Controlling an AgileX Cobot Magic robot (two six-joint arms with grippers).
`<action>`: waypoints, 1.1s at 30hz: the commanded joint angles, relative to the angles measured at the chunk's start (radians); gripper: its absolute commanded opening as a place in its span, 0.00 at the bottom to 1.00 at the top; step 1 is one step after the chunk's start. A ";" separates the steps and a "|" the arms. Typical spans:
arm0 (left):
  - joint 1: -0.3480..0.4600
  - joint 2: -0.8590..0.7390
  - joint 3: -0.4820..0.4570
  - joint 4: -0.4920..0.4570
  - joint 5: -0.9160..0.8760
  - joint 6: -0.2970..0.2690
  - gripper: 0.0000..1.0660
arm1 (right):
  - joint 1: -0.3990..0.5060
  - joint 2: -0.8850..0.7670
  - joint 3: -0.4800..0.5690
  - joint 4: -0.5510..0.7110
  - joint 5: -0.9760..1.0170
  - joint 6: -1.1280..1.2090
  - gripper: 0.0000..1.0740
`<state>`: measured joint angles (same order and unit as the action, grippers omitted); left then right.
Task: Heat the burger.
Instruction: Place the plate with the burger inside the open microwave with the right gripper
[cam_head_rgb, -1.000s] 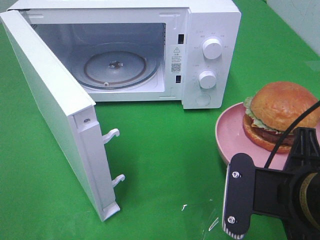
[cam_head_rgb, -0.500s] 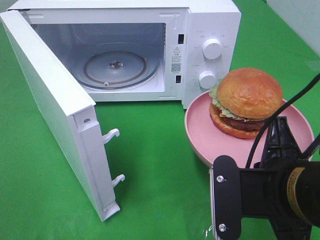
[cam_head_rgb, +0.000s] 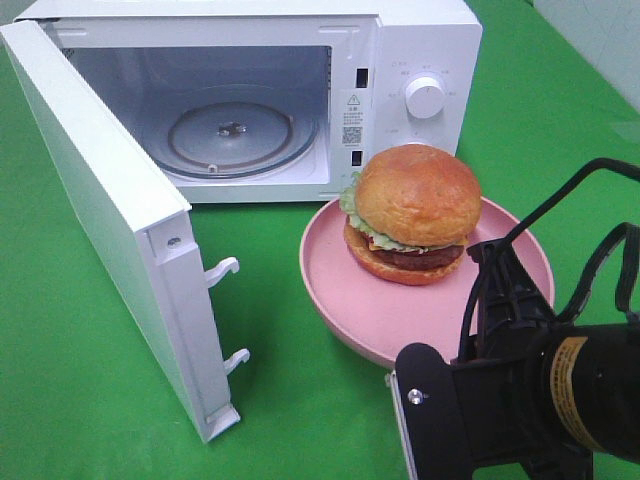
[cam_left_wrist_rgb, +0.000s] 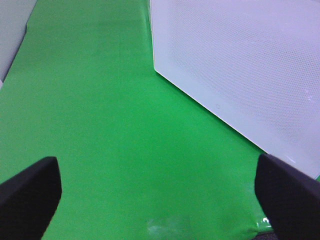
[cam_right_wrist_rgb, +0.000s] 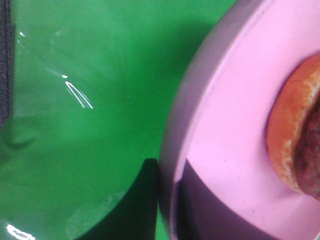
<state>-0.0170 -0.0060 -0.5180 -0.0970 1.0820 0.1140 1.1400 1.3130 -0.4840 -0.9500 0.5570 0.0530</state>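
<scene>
The burger (cam_head_rgb: 412, 212) sits on a round pink plate (cam_head_rgb: 340, 290), just in front of the open microwave (cam_head_rgb: 420, 60) near its control panel. My right gripper (cam_head_rgb: 495, 300) is shut on the plate's near right rim. In the right wrist view, one finger (cam_right_wrist_rgb: 145, 200) lies under the plate's (cam_right_wrist_rgb: 230, 125) rim and the other on top, with the burger's bottom bun (cam_right_wrist_rgb: 295, 135) close by. The microwave door (cam_head_rgb: 100, 220) stands wide open to the left, showing the glass turntable (cam_head_rgb: 230, 135). My left gripper (cam_left_wrist_rgb: 160, 200) is open over bare green cloth beside the white door panel (cam_left_wrist_rgb: 240, 65).
The open door (cam_head_rgb: 190, 330) juts toward the front with two latch hooks (cam_head_rgb: 225, 270) on its edge. Green cloth (cam_head_rgb: 300, 400) covers the table. The right arm's black body (cam_head_rgb: 520, 410) fills the lower right of the high view.
My right gripper has carried the plate with the burger leftward, from the right edge to in front of the microwave's control panel. The left arm has not visibly moved.
</scene>
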 joint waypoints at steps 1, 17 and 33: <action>0.000 -0.017 0.002 -0.005 -0.011 -0.003 0.92 | -0.073 -0.010 -0.003 -0.068 -0.055 -0.093 0.00; 0.000 -0.017 0.002 -0.005 -0.011 -0.003 0.92 | -0.270 -0.010 -0.003 0.083 -0.293 -0.579 0.00; 0.000 -0.017 0.002 -0.005 -0.011 -0.003 0.92 | -0.464 -0.010 -0.003 0.692 -0.429 -1.436 0.00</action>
<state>-0.0170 -0.0060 -0.5180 -0.0970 1.0820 0.1140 0.7020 1.3140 -0.4780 -0.3830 0.2080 -1.2040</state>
